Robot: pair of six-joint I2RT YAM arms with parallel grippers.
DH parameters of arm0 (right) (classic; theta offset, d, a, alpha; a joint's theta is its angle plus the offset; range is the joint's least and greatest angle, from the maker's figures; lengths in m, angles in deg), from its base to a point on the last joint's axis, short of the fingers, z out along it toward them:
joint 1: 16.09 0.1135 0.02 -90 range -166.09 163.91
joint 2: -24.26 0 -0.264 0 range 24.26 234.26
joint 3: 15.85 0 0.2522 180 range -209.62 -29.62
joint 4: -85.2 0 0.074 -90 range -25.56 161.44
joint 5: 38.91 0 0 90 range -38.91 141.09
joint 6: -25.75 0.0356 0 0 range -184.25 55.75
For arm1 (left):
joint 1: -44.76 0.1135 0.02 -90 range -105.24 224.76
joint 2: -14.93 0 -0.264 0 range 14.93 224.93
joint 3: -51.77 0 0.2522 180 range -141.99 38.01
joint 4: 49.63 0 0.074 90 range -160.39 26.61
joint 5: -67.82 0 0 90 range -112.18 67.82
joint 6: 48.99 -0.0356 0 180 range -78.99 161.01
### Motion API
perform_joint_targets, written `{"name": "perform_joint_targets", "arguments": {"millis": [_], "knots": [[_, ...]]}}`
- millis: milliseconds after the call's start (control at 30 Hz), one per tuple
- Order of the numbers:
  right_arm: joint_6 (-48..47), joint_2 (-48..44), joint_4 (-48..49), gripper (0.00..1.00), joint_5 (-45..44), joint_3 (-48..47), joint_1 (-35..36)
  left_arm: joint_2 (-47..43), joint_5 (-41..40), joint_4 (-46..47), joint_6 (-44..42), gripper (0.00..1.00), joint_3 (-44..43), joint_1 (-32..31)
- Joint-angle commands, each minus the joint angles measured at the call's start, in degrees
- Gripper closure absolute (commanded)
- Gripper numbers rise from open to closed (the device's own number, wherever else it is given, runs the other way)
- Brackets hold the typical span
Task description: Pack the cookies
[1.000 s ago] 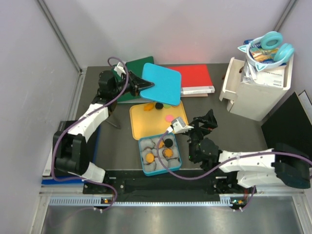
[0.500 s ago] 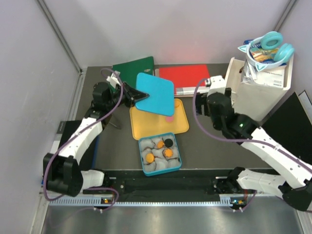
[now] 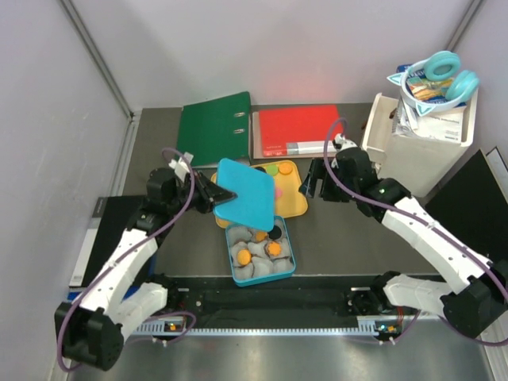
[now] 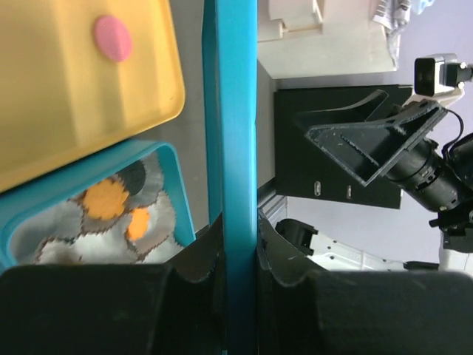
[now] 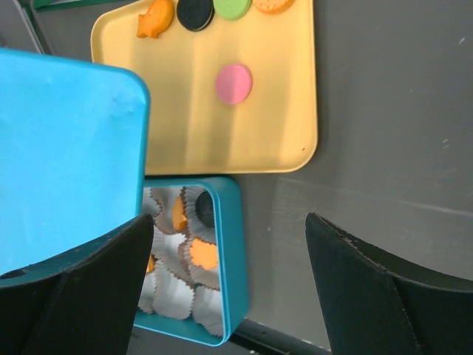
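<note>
Dark grey matte table, plain white walls round it. Far side: green binder (image 3: 214,127) and red binder (image 3: 294,127) lying flat, side by side. White box (image 3: 417,151) far right, teal headphones (image 3: 444,75) on top.

Yellow tray (image 5: 281,111), smooth plastic, rounded corners, low rim. Teal tin (image 5: 233,259) just beside its near edge, square with rounded corners, filled with crinkled grey paper cups (image 5: 174,296).

Cookies (image 5: 199,253) are small flat discs. In the tin I see three orange ones and a black one (image 5: 207,214), each in a cup. On the tray, pink cookie (image 5: 234,83) sits alone mid-tray. Along the far rim: an orange fish-shaped piece (image 5: 155,16), a black disc (image 5: 196,11), a green one (image 5: 233,6), a tan one partly cut off.

My left gripper (image 4: 238,237) is clamped on the lid (image 4: 230,111), a flat teal square with rounded corners and a smooth surface. Both pads press its edge, which the wrist view shows edge-on. Lid (image 3: 246,190) hangs tilted over the tray's left part and the tin's far-left corner. Cannot tell if it touches either.

My right gripper (image 5: 230,222) has its jaws spread wide and holds nothing. It hovers by the tray's right side, touching nothing I can see.
</note>
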Motion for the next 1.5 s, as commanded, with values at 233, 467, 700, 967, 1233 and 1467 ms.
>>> {"name": "perform_joint_targets", "arguments": {"millis": [233, 467, 700, 967, 1233, 1467], "knots": [[9.5, -1.6, 11.3, 0.21, 12.8, 7.2, -3.0, -14.5, -8.4, -10.1, -2.3, 0.81, 3.0, 0.0], [14.2, -3.1, 13.5, 0.23, 12.7, 9.3, -3.1, -20.6, -9.1, -9.6, 0.9, 0.82, 8.0, 0.0], [18.1, -5.8, 11.1, 0.22, 9.6, 8.0, -3.1, -20.8, -6.6, -10.4, -0.4, 0.82, 6.6, 0.0], [22.4, -7.2, 13.4, 0.22, 12.8, 11.0, -3.1, -24.7, -7.0, -10.7, 3.0, 0.79, 12.7, -1.9], [22.8, -11.6, 13.7, 0.22, 15.3, 14.7, -3.0, -30.5, -7.9, -6.3, 7.5, 0.76, 17.3, -1.9], [22.4, -15.2, 16.4, 0.21, 20.0, 21.6, -3.0, -46.9, -10.6, -5.3, 14.7, 0.77, 26.2, -1.9]]}}
